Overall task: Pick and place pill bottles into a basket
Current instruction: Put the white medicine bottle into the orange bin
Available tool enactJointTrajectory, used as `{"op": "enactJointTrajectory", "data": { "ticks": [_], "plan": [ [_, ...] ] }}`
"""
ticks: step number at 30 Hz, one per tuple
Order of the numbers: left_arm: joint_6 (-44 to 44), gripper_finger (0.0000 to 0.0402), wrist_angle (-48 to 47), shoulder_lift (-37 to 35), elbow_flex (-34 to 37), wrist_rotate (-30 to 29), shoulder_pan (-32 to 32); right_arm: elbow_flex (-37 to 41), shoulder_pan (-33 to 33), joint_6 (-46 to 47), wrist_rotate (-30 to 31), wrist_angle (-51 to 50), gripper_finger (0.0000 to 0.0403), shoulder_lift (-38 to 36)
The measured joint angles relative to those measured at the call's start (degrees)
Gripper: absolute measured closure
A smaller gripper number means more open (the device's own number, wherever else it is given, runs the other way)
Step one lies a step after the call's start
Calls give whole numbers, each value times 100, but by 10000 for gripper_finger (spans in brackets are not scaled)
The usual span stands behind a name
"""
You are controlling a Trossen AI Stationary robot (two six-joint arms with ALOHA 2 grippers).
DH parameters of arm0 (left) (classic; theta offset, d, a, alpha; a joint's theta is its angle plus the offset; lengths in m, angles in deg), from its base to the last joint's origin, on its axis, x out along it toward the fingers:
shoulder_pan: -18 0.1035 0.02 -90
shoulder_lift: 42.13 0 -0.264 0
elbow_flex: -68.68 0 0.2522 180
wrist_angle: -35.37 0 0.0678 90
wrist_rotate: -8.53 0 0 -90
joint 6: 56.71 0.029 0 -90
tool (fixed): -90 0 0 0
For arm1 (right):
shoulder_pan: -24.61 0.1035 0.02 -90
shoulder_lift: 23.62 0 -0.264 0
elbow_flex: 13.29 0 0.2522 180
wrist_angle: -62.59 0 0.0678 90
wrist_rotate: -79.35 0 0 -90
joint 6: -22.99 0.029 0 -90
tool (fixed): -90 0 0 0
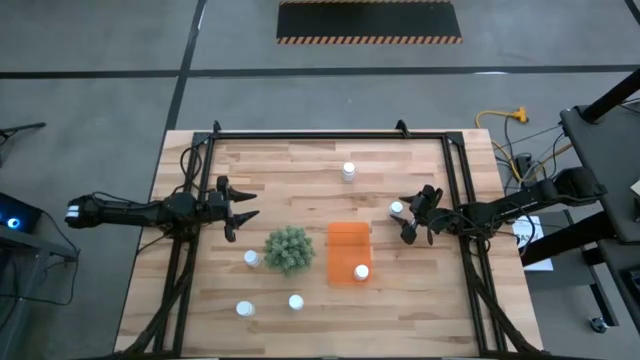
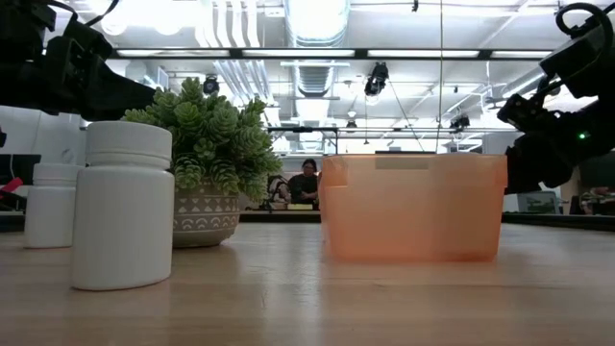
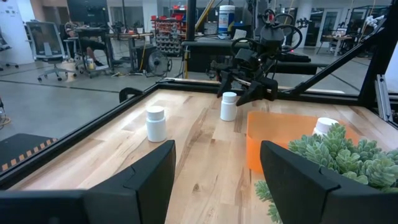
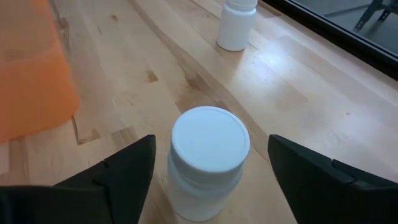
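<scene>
Six pill bottles show from above. One bottle point(image 1: 361, 271) stands inside the orange basket point(image 1: 347, 240), in the corner close to me. Another bottle point(image 1: 397, 209) stands on the tabletop point(image 1: 300, 170) just beside the basket, on its right. My right gripper point(image 1: 408, 222) sits around this bottle. From the right wrist I see its white cap point(image 4: 209, 138) between my two dark fingers point(image 4: 127, 168). The fingers stand apart on both sides of the bottle and I see a gap on each side, so the right gripper is spread wide and is not squeezing it.

One more bottle point(image 1: 348, 171) stands alone at the far side of the tabletop. Three bottles stand on the left half: one point(image 1: 251, 258) just beside the green plant point(image 1: 288, 249), and two point(image 1: 244, 309) point(image 1: 295, 301) near the front edge.

The plant sits just left of the basket. From the low camera the basket point(image 2: 413, 207) looks see-through orange, and a big bottle point(image 2: 123, 205) stands close to that camera.

My left gripper point(image 1: 243, 217) waits over the left side of the tabletop, near the plant. Its fingers point(image 3: 130, 180) stand apart with nothing between them
</scene>
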Motion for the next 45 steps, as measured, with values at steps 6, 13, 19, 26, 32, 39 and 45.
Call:
{"op": "enactJointTrajectory", "data": {
  "ticks": [6,13,19,26,32,39,45],
  "plan": [
    [0,184,0,0,0,0,-1,0,0,-78,0,21,164,0],
    [0,184,0,0,0,0,-1,-1,0,-156,0,57,230,-1],
    [0,184,-2,0,0,0,-2,-2,2,-371,-16,408,262,-2],
    [0,184,-2,0,0,0,-2,-109,3,-652,-182,708,257,-4],
    [0,184,0,0,0,0,-1,-427,7,-946,-353,713,257,-4],
    [0,184,0,0,0,0,-2,-786,7,-1320,-638,738,258,-2],
    [0,184,-1,0,0,0,-1,-892,9,-1445,-1131,872,258,0]
  ]
}}
